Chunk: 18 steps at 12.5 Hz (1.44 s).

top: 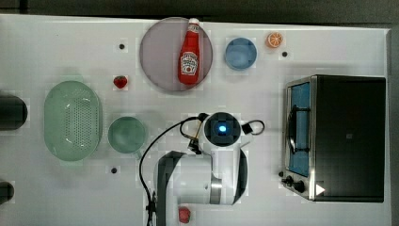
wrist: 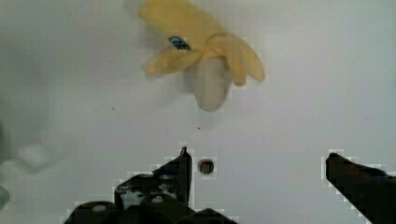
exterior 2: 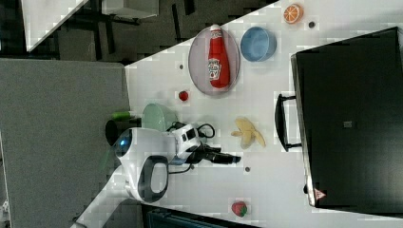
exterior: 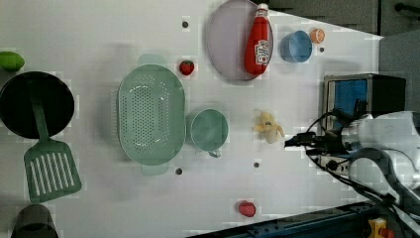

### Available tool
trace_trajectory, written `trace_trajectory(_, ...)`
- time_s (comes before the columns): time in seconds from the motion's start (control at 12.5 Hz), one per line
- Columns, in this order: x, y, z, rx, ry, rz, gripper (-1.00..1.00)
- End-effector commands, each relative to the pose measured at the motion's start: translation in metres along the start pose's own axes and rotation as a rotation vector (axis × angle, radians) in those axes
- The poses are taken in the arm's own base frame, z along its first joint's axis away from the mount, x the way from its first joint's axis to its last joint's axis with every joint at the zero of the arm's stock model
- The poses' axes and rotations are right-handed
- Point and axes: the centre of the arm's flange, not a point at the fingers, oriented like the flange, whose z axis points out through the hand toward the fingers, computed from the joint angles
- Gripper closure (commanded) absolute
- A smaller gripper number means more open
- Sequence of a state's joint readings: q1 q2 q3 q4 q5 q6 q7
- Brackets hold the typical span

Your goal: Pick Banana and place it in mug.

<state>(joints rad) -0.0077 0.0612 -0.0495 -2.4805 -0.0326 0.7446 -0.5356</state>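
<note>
Banana lies on the table, half peeled, at centre-right of the left view, just left of my gripper and slightly higher in frame. My fingers are spread wide with nothing between them. In the wrist view the banana sits ahead of the gap, bare tip toward me. The mug, left of the banana, looks empty; so does the colander.
</note>
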Motion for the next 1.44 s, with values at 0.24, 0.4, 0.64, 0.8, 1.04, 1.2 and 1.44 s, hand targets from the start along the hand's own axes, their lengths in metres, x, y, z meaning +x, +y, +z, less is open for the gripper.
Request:
trace_trajectory(0.24, 0.032, -0.010, 0.028, 0.010, 0.109, -0.201, -1.00)
trace_trajectory(0.4, 0.036, -0.013, 0.051, 0.012, 0.117, -0.206, -1.00)
trace_trajectory(0.64, 0.039, -0.014, 0.078, 0.012, 0.115, -0.203, -1.00)
trace_trajectory(0.8, 0.041, -0.016, 0.087, 0.018, 0.149, -0.203, -0.93)
trace_trajectory(1.04, 0.041, -0.015, 0.087, 0.022, 0.167, -0.197, -0.16)
trace_trajectory(1.2, 0.040, -0.015, 0.085, 0.023, 0.171, -0.198, 0.27)
trace_trajectory(1.44, 0.041, -0.010, 0.066, 0.030, 0.200, -0.183, 0.37)
